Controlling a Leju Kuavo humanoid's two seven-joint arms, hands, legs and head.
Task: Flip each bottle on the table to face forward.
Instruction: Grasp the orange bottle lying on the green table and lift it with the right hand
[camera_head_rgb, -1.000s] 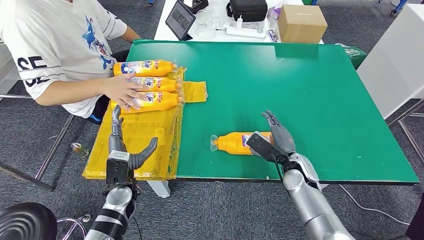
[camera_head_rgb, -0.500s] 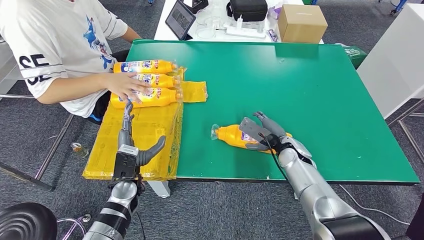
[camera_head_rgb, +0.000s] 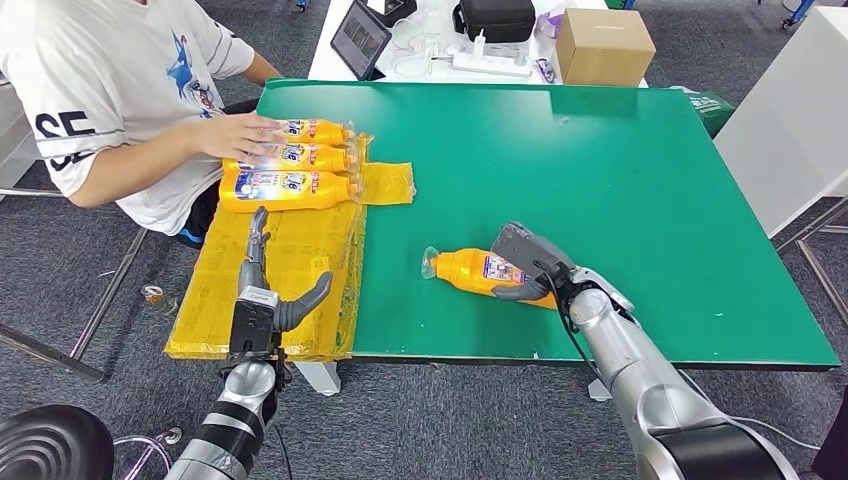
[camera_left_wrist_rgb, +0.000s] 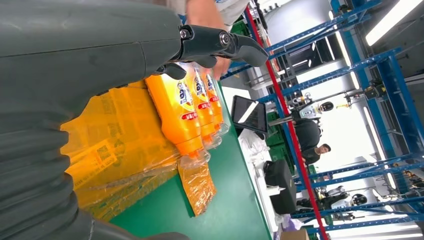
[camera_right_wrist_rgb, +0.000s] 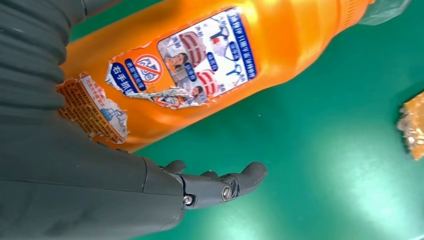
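Four orange bottles lie on the green tabletop (camera_head_rgb: 600, 180). Three of them (camera_head_rgb: 290, 160) lie side by side at the left edge, on the far end of a yellow plastic sheet (camera_head_rgb: 280, 285) that hangs over that edge, with their clear caps toward the middle of the tabletop. We see a person's hand (camera_head_rgb: 240, 135) resting on the farthest of the three; the person in a white shirt (camera_head_rgb: 100, 80) sits just beside the left edge.

The fourth bottle (camera_head_rgb: 480, 272) lies alone on its side near the front edge, a little right of the middle, with its clear cap pointing to the left. Our right hand (camera_head_rgb: 528, 262) lies over the bottom half of this bottle. The fingers reach over the top of it and the thumb comes in from the near side, but the hand does not hold the bottle. In the right wrist view the bottle (camera_right_wrist_rgb: 210, 65) shows a torn label with small pictures and text, and the fingers are stretched out just beside it, above the green surface.

Our left hand (camera_head_rgb: 262, 285) is over the yellow sheet near the front left corner. It holds nothing: the fingers are straight and point toward the three bottles, and the thumb is spread to the side.

Beyond the far edge we see a white table (camera_head_rgb: 330, 60) with a cardboard box (camera_head_rgb: 603, 45), a black case (camera_head_rgb: 497, 18) and a tablet (camera_head_rgb: 361, 38).
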